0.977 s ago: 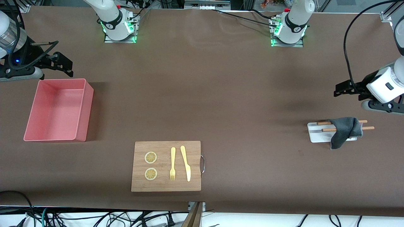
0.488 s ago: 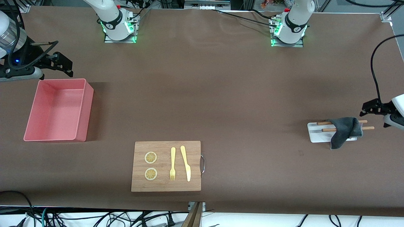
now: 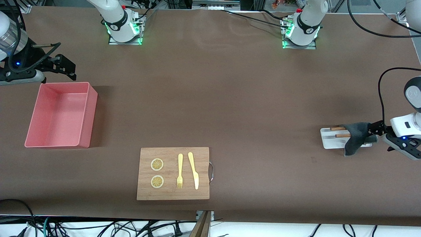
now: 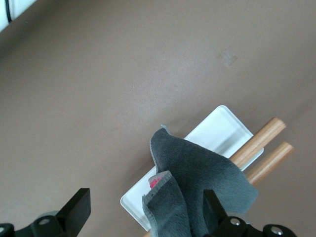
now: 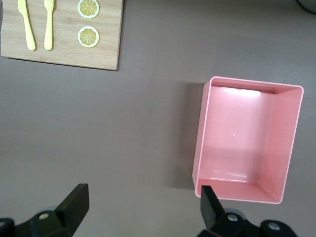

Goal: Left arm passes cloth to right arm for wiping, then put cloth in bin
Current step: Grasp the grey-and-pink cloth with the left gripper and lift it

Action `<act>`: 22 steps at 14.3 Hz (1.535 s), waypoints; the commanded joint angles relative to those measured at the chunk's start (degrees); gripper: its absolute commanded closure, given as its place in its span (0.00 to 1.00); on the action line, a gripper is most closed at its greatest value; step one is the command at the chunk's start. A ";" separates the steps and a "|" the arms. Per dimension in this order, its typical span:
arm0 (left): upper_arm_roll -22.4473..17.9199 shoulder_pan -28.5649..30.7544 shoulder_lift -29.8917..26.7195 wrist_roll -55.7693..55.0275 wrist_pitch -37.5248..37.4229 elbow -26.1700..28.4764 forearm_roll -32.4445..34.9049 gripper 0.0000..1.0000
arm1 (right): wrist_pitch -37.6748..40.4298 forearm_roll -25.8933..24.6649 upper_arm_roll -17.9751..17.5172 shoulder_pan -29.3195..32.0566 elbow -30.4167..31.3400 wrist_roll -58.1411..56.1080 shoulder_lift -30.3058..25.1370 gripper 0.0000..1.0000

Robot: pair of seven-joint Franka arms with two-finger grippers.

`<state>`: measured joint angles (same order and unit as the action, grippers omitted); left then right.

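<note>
The left gripper (image 3: 378,129) has come down to the cloth (image 3: 357,136) on the white tray (image 3: 329,141), fingers wide and empty, ready to grab, while the right gripper (image 3: 64,65) waits open by the bin (image 3: 87,113).

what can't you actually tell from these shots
- Part of the white tray and the wooden rods: covered by the cloth in the front and left wrist views.
- Whether the left gripper touches the cloth: the front view is too small, and the left wrist view cuts its jaws at the edge.
- Right gripper: the arm is cut by the front view's edge; it waits beside the bin.
</note>
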<state>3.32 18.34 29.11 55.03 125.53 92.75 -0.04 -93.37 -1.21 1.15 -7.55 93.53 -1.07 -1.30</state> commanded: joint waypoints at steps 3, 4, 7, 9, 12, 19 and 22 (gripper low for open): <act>0.72 1.44 1.30 1.83 -2.56 -0.81 0.66 0.34 | 0.47 1.04 -0.10 0.08 -1.15 0.10 0.33 0.00; 0.63 1.53 1.39 1.49 -4.31 -1.25 1.00 0.74 | 0.47 1.04 -0.10 0.08 -1.15 -0.25 0.33 0.00; 0.63 1.53 1.30 1.13 -7.32 -1.60 0.75 1.00 | 0.47 1.13 -0.10 -0.01 -1.15 -0.16 0.42 0.00; 0.72 1.35 1.21 0.87 -8.10 -1.60 0.48 1.00 | 0.29 1.13 -0.27 -0.18 -1.15 0.01 1.12 0.00; 0.98 0.91 0.95 0.87 -9.16 -1.78 0.48 1.00 | 0.29 1.13 -0.27 -0.18 -1.15 0.10 1.12 0.00; 1.51 -3.03 0.68 -4.75 -29.25 -15.91 -1.09 1.00 | 0.29 1.13 -0.27 -0.10 -1.15 0.27 1.12 0.00; 1.77 -4.80 -0.28 -10.80 -35.69 -17.86 -8.89 1.00 | 0.29 1.13 -0.27 -0.10 -1.15 0.10 1.12 0.00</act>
<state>5.29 14.49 28.95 47.75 93.52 76.60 -4.66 -93.37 -0.92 0.89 -7.65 93.52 -1.07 -0.57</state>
